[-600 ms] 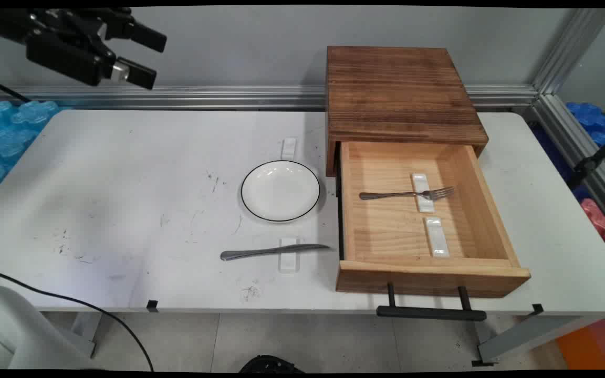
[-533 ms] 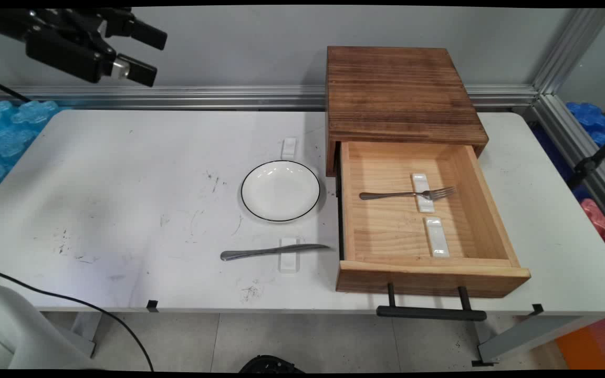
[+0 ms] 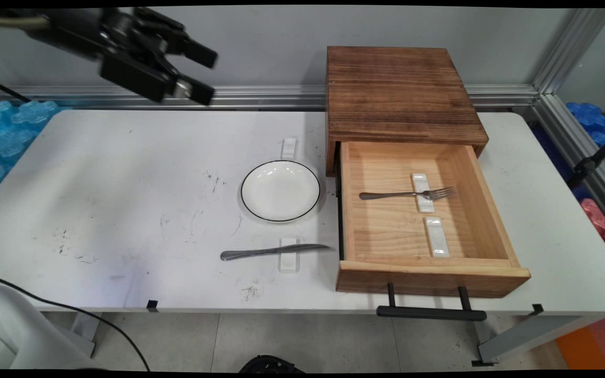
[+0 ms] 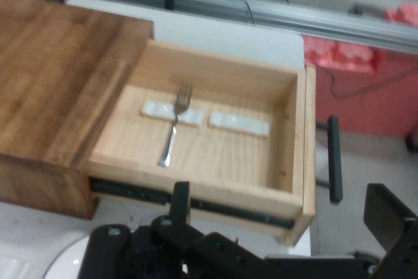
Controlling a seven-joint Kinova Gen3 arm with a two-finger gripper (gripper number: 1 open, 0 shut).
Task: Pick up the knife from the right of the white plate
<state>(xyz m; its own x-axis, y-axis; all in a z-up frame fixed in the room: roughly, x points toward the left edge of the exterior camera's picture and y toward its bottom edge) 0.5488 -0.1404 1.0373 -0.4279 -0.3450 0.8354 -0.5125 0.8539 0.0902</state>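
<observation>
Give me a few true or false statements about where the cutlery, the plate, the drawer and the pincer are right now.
1. The fork lies in the open drawer across a white rest. True.
2. The knife lies on the plate. False: it lies on the table, across a rest nearer the front edge.
3. The pincer holds the fork. False: it is open, empty, raised.
4. The drawer's second rest is bare. True.

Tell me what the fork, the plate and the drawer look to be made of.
Fork: probably steel, polished; grey with bright glints along the handle.
Plate: looks like glazed ceramic, though it could be melamine; glossy white with a thin black rim line.
Drawer: pale, matt wood, maybe pine; visible grain. Its handle looks like black-painted metal.
</observation>
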